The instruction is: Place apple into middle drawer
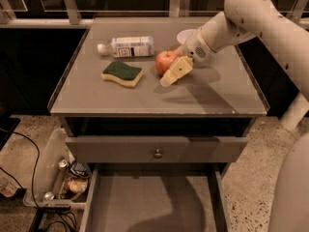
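Atop the cabinet (217,93), apple (164,61), hand (170,75) just beside

The bench (120,103) carried one apple (164,61), one bottle (128,46), one sponge (122,73) and one white bowl (184,35). One gripper (175,71) sat just right of the apple, above frame centre. Two drawers showed below: one knobbed drawer (120,149) and one middle drawer (145,202). One bin (48,163) stood lower left.
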